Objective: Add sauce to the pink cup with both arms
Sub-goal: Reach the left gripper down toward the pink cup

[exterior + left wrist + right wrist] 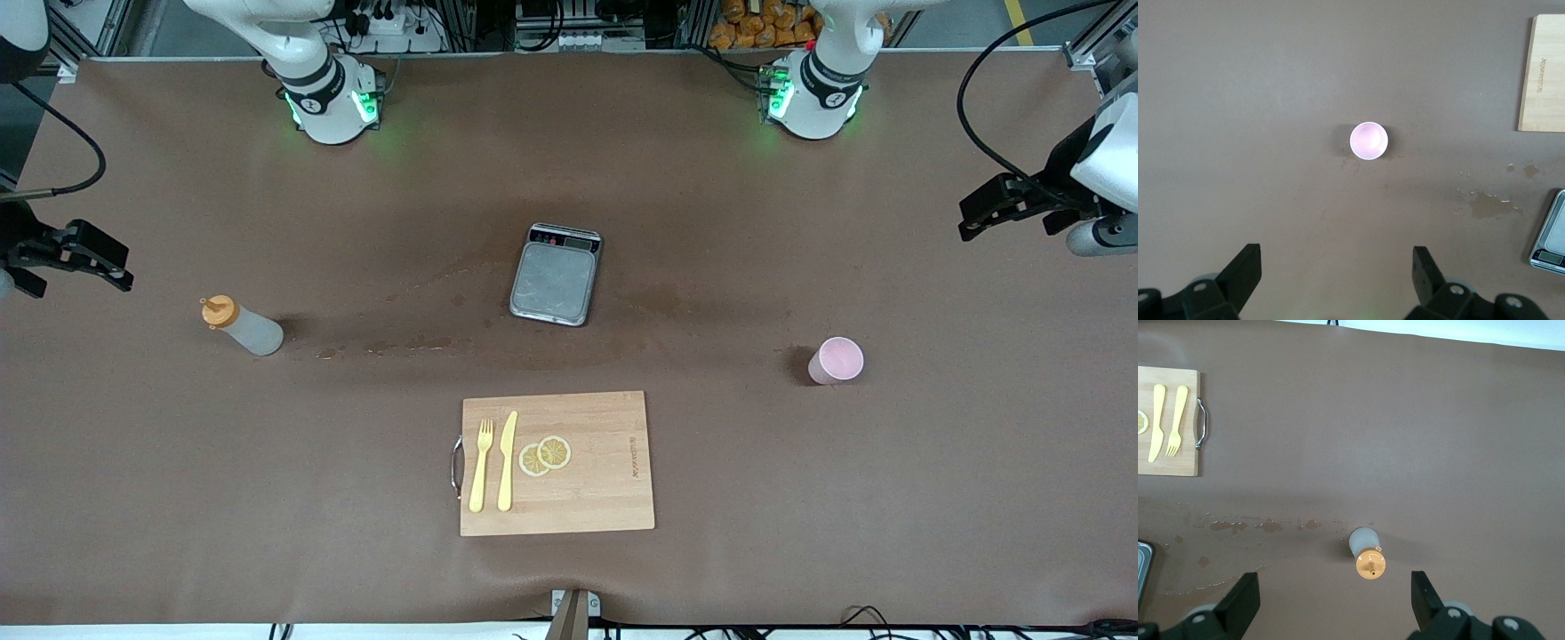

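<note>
While upright, sauce [243, 326], nozzle up

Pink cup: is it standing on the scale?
No, the pink cup stands on the bare table, apart from the scale.

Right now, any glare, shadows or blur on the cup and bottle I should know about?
Front view: even light, the pink cup and the sauce bottle each cast a short soft shadow, and the scale plate shows faint sheen. Left wrist view: cup sharp, inside slightly washed out. Right wrist view: bottle crisp, wet patches dull, no glare.
</note>
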Tool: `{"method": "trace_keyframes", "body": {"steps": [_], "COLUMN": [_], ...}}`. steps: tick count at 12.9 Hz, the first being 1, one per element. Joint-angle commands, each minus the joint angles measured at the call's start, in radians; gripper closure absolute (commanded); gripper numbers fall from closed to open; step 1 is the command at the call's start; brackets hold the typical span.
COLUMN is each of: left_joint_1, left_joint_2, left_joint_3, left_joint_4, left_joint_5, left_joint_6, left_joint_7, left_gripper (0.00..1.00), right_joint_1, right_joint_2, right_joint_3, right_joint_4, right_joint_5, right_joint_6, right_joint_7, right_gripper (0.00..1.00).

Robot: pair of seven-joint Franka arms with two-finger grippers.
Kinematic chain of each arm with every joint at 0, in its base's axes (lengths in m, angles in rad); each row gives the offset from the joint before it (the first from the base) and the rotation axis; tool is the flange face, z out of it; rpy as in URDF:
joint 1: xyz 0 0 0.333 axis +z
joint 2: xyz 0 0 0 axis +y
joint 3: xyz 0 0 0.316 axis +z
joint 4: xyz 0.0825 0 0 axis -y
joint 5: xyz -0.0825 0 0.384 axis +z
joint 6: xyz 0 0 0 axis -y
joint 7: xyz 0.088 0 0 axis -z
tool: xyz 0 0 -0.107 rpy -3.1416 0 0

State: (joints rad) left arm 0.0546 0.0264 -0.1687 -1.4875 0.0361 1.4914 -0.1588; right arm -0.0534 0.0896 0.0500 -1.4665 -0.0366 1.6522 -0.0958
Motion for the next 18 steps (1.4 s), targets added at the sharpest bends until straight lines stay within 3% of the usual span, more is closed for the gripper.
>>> {"method": "trace_keyframes", "body": {"steps": [1,12,14,18], "left_joint_1": [-0.002,0.005,0.010,0.036], "left_joint_2": [-0.016,-0.002,0.009,0.001], "left_joint_3": [0.006,0.009,0.011,0.009], "left_joint_4": [0.004,-0.028,-0.078,-0.284], "left_joint_5": [-0.018,-0.021,-0.021,-0.022], "left_joint_6": [-0.026,-0.022,0.033,0.274], "left_joint_7": [0.012,0.004,0.005,0.004], "left_gripper": [0.00,0.00,0.00,0.00], "right_joint_1": [-0.009,-0.009,-0.014,-0.043], "right_joint_2": [-0.004,0.001,0.009,0.047], "right_joint_3": [0.005,0.005,0.005,0.005], "right_joint_4": [-0.005,0.000,0.000,0.000], "right_joint_5": [-0.005,-0.003,-0.003,-0.009], "right_joint_6": [-0.003,-0.018,-0.018,-0.017], "right_joint_7": [-0.002,-0.008,-0.008,-0.005], "right_gripper": [0.00,0.00,0.00,0.00]}}
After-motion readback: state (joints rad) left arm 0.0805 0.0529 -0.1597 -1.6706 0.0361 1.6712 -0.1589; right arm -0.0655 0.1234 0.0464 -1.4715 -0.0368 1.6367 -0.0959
